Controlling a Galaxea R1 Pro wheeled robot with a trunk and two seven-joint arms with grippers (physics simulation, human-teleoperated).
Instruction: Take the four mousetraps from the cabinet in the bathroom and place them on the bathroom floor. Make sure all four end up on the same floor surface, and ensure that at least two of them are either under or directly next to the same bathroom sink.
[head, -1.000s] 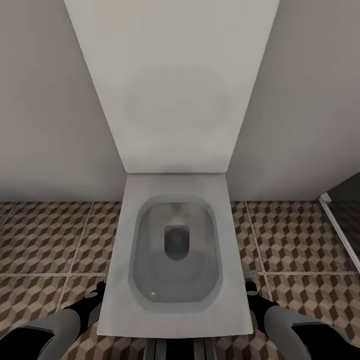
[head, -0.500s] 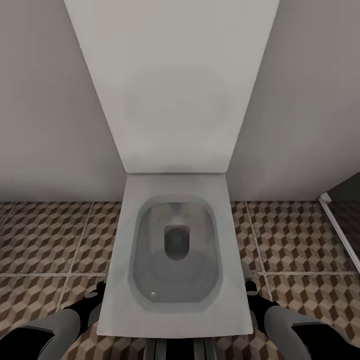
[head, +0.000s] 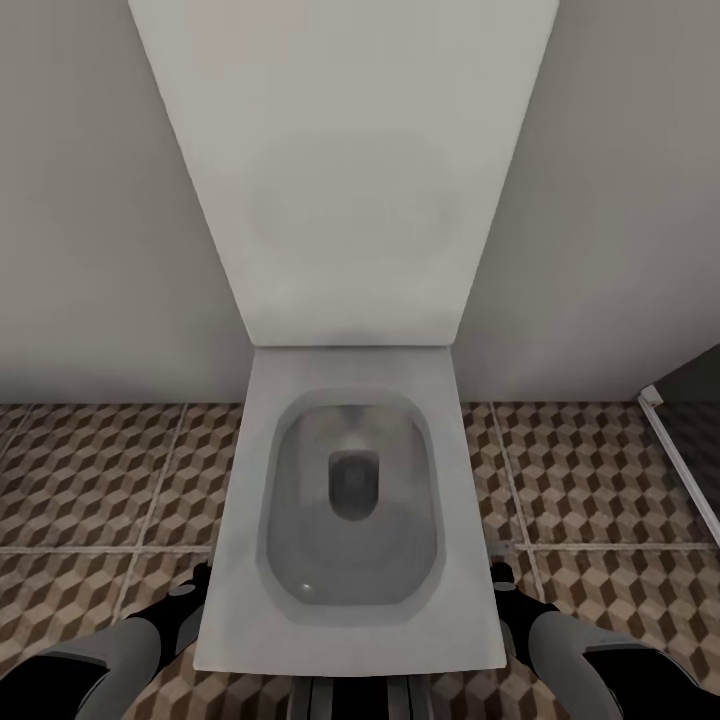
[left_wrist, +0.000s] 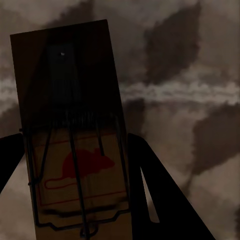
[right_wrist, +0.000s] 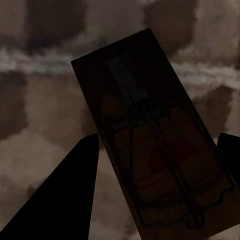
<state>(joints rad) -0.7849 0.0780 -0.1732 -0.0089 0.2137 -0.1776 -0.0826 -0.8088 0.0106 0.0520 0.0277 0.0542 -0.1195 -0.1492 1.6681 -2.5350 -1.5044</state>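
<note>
One mousetrap (left_wrist: 75, 140) sits clamped between the dark fingers of the left pincer (left_wrist: 75, 165), above the cube-patterned bathroom floor (left_wrist: 190, 90). A second mousetrap (right_wrist: 155, 135) sits likewise between the right pincer's (right_wrist: 160, 165) fingers, held over the tiles. Ahead of both arms stands a white toilet (head: 350, 500), lid raised against the wall.

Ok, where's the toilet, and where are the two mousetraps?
toilet (head: 350, 500): head view, on the bowl.
left mousetrap (left_wrist: 75, 150): left wrist view, on the red mouse print.
right mousetrap (right_wrist: 150, 135): right wrist view, on the board's middle.
</note>
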